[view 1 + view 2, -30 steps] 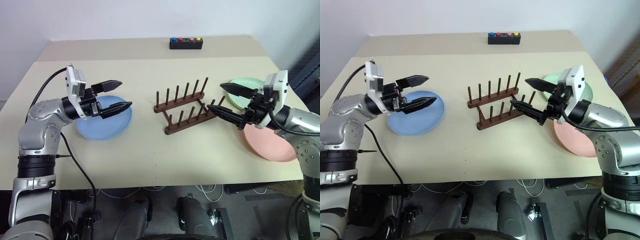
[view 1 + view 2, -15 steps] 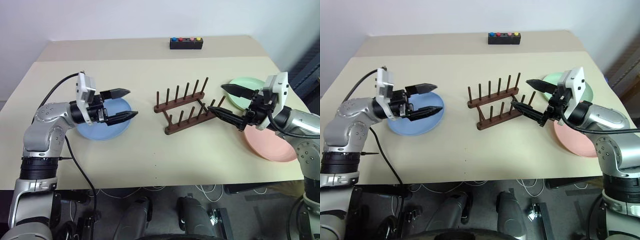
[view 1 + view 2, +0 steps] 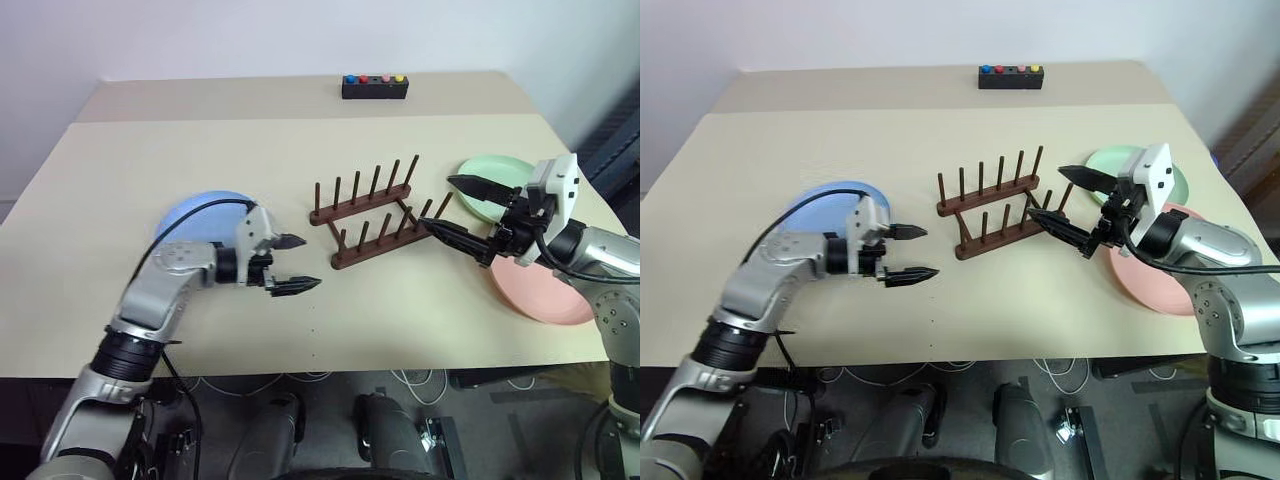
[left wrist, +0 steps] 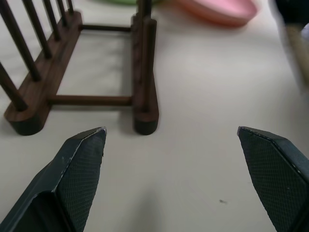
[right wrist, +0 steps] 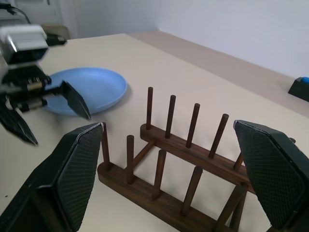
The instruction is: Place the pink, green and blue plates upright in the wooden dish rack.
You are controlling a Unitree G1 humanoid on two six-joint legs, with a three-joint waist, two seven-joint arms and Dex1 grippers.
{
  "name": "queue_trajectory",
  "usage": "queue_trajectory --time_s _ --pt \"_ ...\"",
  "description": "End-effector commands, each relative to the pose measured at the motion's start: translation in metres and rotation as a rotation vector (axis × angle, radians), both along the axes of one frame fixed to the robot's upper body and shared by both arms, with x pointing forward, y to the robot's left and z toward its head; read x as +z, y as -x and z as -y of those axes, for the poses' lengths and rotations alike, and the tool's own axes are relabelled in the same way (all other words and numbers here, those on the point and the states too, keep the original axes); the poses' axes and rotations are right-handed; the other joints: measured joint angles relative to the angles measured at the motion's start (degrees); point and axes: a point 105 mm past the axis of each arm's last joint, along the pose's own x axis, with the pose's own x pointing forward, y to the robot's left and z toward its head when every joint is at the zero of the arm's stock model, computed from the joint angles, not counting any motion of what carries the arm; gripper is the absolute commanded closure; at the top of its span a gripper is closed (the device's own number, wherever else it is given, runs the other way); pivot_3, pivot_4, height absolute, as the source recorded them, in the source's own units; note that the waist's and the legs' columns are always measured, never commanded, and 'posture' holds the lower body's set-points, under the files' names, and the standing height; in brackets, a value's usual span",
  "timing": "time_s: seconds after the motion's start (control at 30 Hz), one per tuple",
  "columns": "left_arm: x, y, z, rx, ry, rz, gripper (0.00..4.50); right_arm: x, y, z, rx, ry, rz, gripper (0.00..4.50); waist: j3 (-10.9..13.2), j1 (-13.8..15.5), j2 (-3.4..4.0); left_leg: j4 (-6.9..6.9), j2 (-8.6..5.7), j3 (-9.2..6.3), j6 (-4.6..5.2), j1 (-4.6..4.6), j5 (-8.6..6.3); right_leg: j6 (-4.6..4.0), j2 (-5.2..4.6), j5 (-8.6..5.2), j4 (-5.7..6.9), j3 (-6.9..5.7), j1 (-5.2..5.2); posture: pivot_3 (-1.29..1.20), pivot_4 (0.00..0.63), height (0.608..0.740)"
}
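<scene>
From the left eye view, the wooden dish rack [image 3: 375, 212] stands empty near the middle of the desk [image 3: 300, 310], its two peg rows running diagonally. The blue plate [image 3: 195, 215] lies flat to the rack's left, partly behind the left arm. The left gripper [image 3: 293, 264] hovers low over bare desk between the blue plate and the rack, fingers spread wide and holding nothing. On the far right, the green plate [image 3: 490, 180] lies flat with the pink plate [image 3: 540, 290] just in front of it. The right gripper [image 3: 462, 210] hangs by the rack's right end, fingers wide apart and empty. A black button box [image 3: 374, 87] sits at the far edge.

In the left wrist view, the spread fingers [image 4: 79, 166] frame the rack's near end.

In the right wrist view, the open fingers [image 5: 77, 169] frame the rack, with the blue plate beyond.
</scene>
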Motion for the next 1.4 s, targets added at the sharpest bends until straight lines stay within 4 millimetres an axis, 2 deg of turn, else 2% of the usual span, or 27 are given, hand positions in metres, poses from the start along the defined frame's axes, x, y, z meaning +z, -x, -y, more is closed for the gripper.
queue_trajectory --time_s 0.03,0.1,0.2,0.27,0.4,0.5,0.53,0.6,0.73,0.77,1.07,1.2,1.4 --pt "-0.005 -0.008 0.011 0.065 -0.008 0.039 0.00 0.017 0.005 0.004 -0.017 0.012 0.075 0.06 0.00 0.25 0.00 0.00 0.00 0.02 0.01 0.00 -0.01 0.00 0.01 0.00 -0.01 0.00 0.00 0.00 0.150 0.740" --pt "-0.010 -0.009 0.019 0.072 -0.014 0.061 0.00 0.019 0.006 0.004 -0.024 0.002 0.083 0.06 0.00 0.35 0.00 -0.01 0.03 0.04 0.02 0.00 -0.01 0.01 0.03 0.01 -0.01 -0.01 -0.02 0.00 0.150 0.740" --pt "-0.018 -0.022 0.032 0.141 -0.042 0.107 0.00 0.019 0.008 0.006 -0.042 0.013 0.092 0.06 -0.01 0.79 0.02 -0.01 0.04 0.06 0.01 0.01 -0.01 0.00 0.04 0.01 0.00 -0.01 -0.03 0.00 0.150 0.740" --pt "-0.020 -0.024 0.043 0.138 -0.036 0.106 0.00 0.020 0.008 0.008 -0.056 0.010 0.096 0.06 -0.01 0.89 0.01 0.02 0.03 0.08 0.01 0.00 -0.01 0.01 0.03 0.02 -0.01 -0.01 -0.01 0.00 0.150 0.740" --pt "-0.025 -0.033 0.045 0.183 -0.041 0.082 0.00 0.023 0.008 0.008 -0.062 0.005 0.104 0.06 -0.01 0.86 0.01 0.04 0.01 0.10 0.06 -0.02 -0.03 0.06 0.03 0.04 -0.05 -0.01 0.00 0.00 0.150 0.740" --pt "-0.030 -0.029 0.053 0.160 -0.015 0.008 0.00 0.022 0.009 0.009 -0.069 0.006 0.106 0.06 -0.02 0.70 0.02 0.04 0.03 0.12 0.05 0.00 -0.03 0.06 0.04 0.05 -0.03 -0.01 0.00 0.00 0.150 0.740" --pt "-0.031 -0.028 0.055 0.154 0.000 -0.024 0.55 0.022 0.009 0.008 -0.070 0.005 0.106 0.00 -0.02 0.75 0.02 0.04 0.03 0.12 0.06 0.00 -0.03 0.06 0.05 0.05 -0.02 -0.01 0.00 0.00 0.150 0.740" --pt "-0.032 -0.025 0.057 0.141 0.005 -0.051 1.32 0.022 0.009 0.008 -0.072 0.005 0.107 0.00 -0.02 0.79 0.03 0.05 0.03 0.12 0.06 0.00 -0.03 0.06 0.07 0.04 -0.02 -0.01 0.00 0.00 0.150 0.740" --pt "-0.028 -0.024 0.058 0.132 0.016 -0.038 3.36 0.021 0.010 0.009 -0.076 0.005 0.105 0.00 -0.02 0.77 0.02 0.05 0.03 0.12 0.06 0.00 -0.03 0.06 0.07 0.04 -0.03 -0.01 0.01 0.00 0.150 0.740" --pt "-0.028 -0.024 0.058 0.128 0.008 -0.031 3.74 0.021 0.010 0.010 -0.078 0.006 0.104 0.00 -0.03 0.77 0.03 0.05 0.02 0.12 0.06 0.00 -0.03 0.06 0.07 0.04 -0.03 -0.01 0.01 0.00 0.150 0.740" --pt "-0.005 -0.028 0.058 0.096 0.054 -0.006 3.75 0.023 0.006 0.014 -0.091 -0.003 0.109 0.00 -0.03 0.76 0.04 0.06 0.03 0.13 0.06 0.02 -0.03 0.06 0.08 0.05 -0.02 -0.01 0.03 0.00 0.150 0.740" --pt "0.007 -0.027 0.051 0.013 0.009 0.101 3.75 0.021 0.018 0.043 -0.113 0.059 0.083 0.00 -0.03 0.92 0.04 0.04 0.02 0.13 0.05 0.00 -0.03 0.06 0.10 0.05 -0.03 -0.01 0.00 0.00 0.150 0.740" --pt "0.012 -0.026 0.040 -0.092 -0.027 0.169 3.75 0.012 0.046 0.057 -0.049 0.098 -0.002 0.00 -0.03 0.88 0.05 0.05 0.01 0.15 0.10 -0.01 -0.06 0.06 0.08 0.05 -0.07 -0.01 0.03 0.00 0.150 0.740"
